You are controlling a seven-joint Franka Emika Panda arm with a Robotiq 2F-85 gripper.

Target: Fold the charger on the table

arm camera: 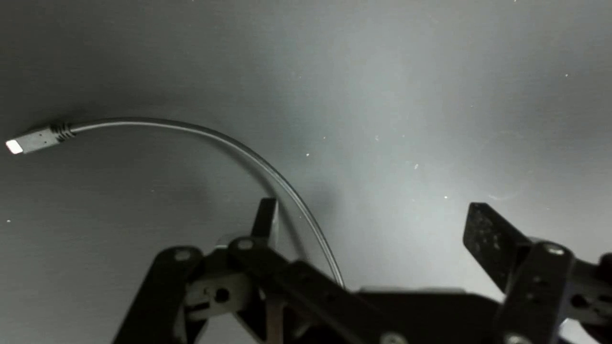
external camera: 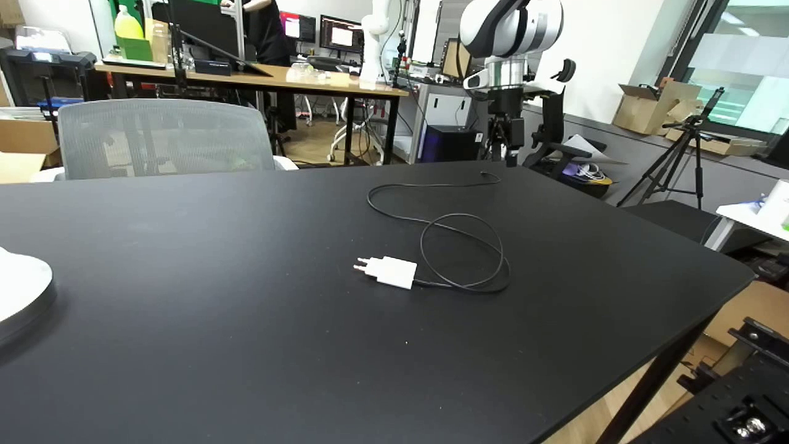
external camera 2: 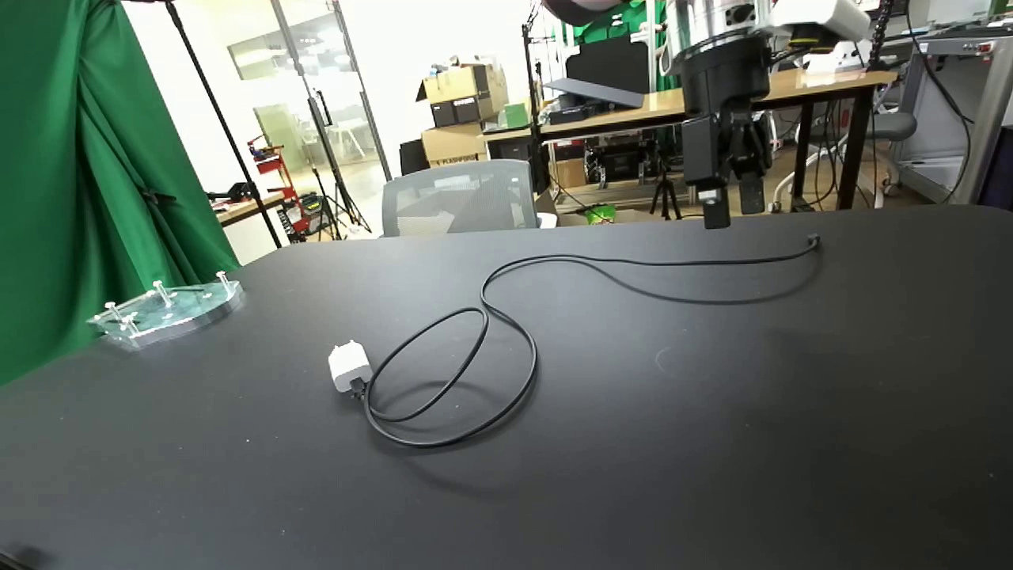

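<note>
Two fingers (arm camera: 492,241) of your claw (arm camera: 373,215) are standing wide apart, probably for straddling cable (arm camera: 277,177) arcing toward bottom of wrist view; charger (external camera: 391,272) is lying looped, mid-frame in both exterior views.

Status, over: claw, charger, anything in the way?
Claw open, empty, hanging above the cable. White charger lying with cable attached, loosely looped, not yet folded. Clear bolted plate sits apart from cable; no blockage seen.
</note>
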